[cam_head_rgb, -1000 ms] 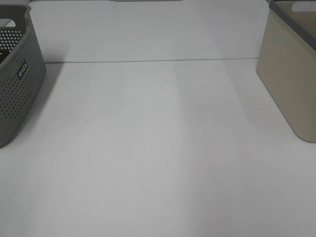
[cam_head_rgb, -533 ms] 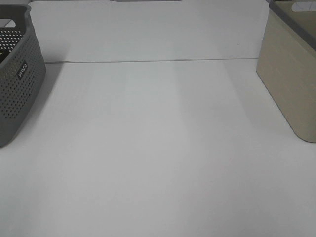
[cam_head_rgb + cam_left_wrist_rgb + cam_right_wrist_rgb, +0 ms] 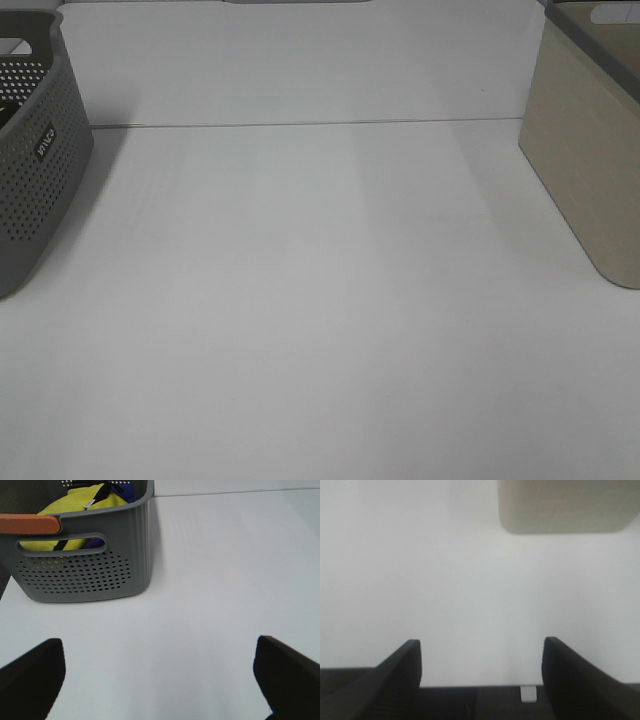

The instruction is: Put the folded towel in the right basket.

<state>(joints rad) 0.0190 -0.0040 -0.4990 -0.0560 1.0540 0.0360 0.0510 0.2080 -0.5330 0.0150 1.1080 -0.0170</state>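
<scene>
The right basket (image 3: 588, 150) is beige with a grey rim and stands at the table's right edge; it also shows in the right wrist view (image 3: 565, 505). No folded towel lies on the table. Yellow cloth (image 3: 75, 505) and dark blue cloth lie in the grey perforated basket (image 3: 85, 570); I cannot tell whether either is the towel. My left gripper (image 3: 157, 645) is open and empty, some way in front of the grey basket. My right gripper (image 3: 481, 645) is open and empty, facing the beige basket from a distance. Neither gripper shows in the exterior view.
The grey perforated basket (image 3: 35, 170) stands at the table's left edge. An orange strip (image 3: 27, 524) lies along its rim. A seam (image 3: 300, 124) runs across the white table near the back.
</scene>
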